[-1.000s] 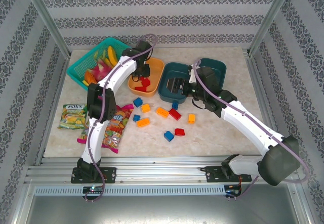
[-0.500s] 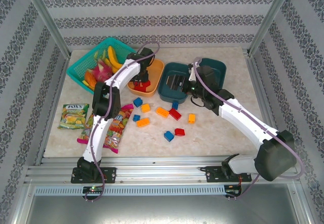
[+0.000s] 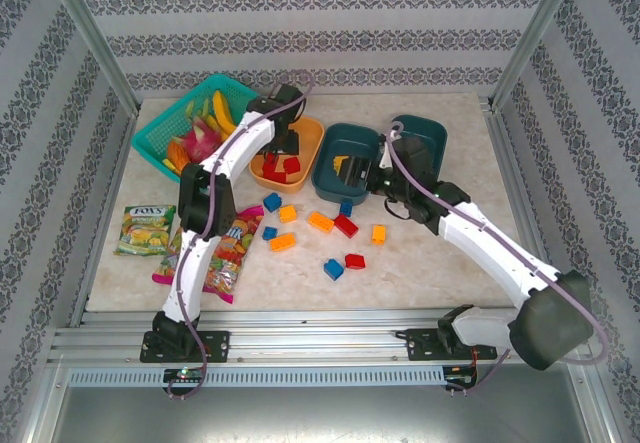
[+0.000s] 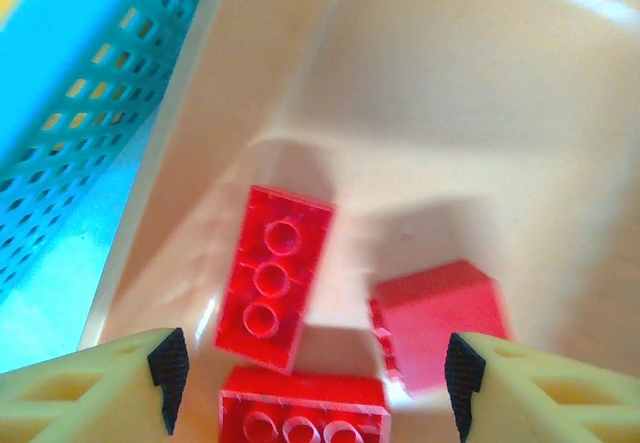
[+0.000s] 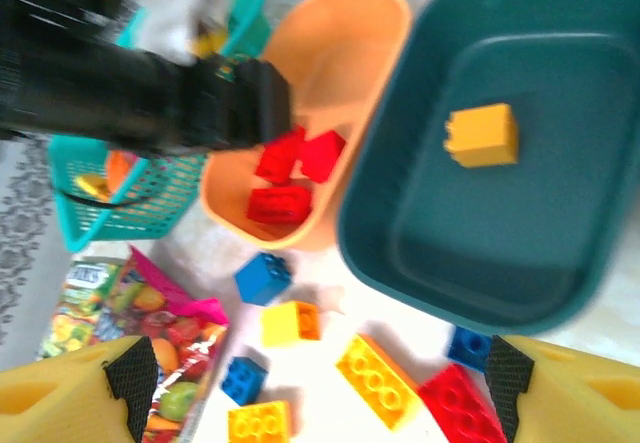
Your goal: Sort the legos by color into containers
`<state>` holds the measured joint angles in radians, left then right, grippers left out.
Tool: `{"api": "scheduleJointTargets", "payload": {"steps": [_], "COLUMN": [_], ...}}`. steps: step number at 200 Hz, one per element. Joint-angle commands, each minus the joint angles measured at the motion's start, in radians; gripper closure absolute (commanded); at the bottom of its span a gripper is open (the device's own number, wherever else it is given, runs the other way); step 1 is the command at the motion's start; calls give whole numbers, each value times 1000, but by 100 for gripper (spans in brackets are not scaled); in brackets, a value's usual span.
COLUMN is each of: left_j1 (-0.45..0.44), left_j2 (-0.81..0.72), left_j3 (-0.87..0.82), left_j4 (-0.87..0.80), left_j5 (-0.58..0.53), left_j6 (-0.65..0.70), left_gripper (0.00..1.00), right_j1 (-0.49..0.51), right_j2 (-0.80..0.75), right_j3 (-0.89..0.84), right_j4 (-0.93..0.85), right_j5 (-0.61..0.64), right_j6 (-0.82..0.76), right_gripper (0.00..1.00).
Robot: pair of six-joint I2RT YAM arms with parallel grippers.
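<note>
- Three red legos (image 4: 272, 275) lie in the orange tub (image 4: 450, 83), toward the table's 12 o'clock.
- Left gripper (image 4: 316, 378): fingers spread wide, holding nothing, poised over those red bricks.
- One yellow brick (image 5: 482, 135) sits in the near teal tub (image 5: 600, 223), at 3 o'clock of the orange tub.
- Right gripper (image 5: 320, 375): fingers apart, empty, by that tub.
- Ten loose legos (image 3: 320, 221) lie scattered on the table (image 3: 420, 273), at 6 o'clock of both tubs.
- Second teal tub (image 3: 428, 128): at 3 o'clock of the first.
</note>
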<state>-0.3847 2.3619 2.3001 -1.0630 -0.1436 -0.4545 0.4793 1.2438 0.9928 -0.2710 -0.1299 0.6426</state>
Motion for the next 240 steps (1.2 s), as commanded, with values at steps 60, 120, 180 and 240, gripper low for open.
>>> {"api": "scheduleJointTargets", "payload": {"steps": [60, 120, 180, 240], "left_j1": [-132, -281, -307, -259], "left_j2": [-636, -882, -904, -901], "left_j3": [-653, -1072, -1122, -996], "left_j4": [373, 574, 598, 554], "left_j5": [480, 558, 531, 481], "left_j6": [-152, -258, -284, -343], "left_gripper": [13, 12, 13, 13], "right_j1": [-19, -63, -64, 40], "right_j2": [162, 394, 453, 313], "right_j3": [-39, 1, -1, 147], "right_j4": [-386, -383, -365, -455], "right_j5": [98, 43, 70, 212], "right_j6": [-11, -27, -16, -80], "right_gripper": [19, 30, 53, 71]}}
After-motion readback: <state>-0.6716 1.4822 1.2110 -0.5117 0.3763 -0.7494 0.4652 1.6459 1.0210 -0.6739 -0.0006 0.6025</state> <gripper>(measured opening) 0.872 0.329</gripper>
